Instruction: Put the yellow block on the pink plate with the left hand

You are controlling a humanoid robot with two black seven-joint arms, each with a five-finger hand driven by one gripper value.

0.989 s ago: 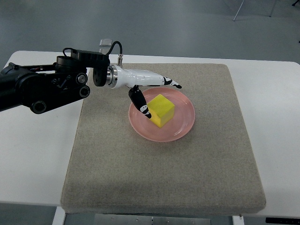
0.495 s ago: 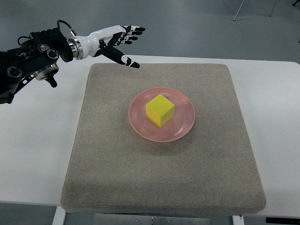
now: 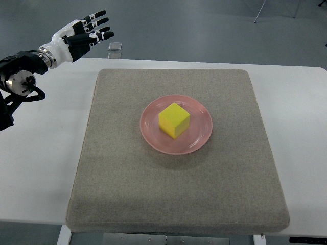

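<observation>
Apparently the yellow block is already placed on the pink plate, and the left hand is seen far away with fingers spread, empty

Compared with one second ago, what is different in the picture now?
The left hand, which was at the yellow block on the pink plate, drew back up and to the left, past the mat's far corner, fingers spread and empty. The block, plate and mat did not move.
</observation>
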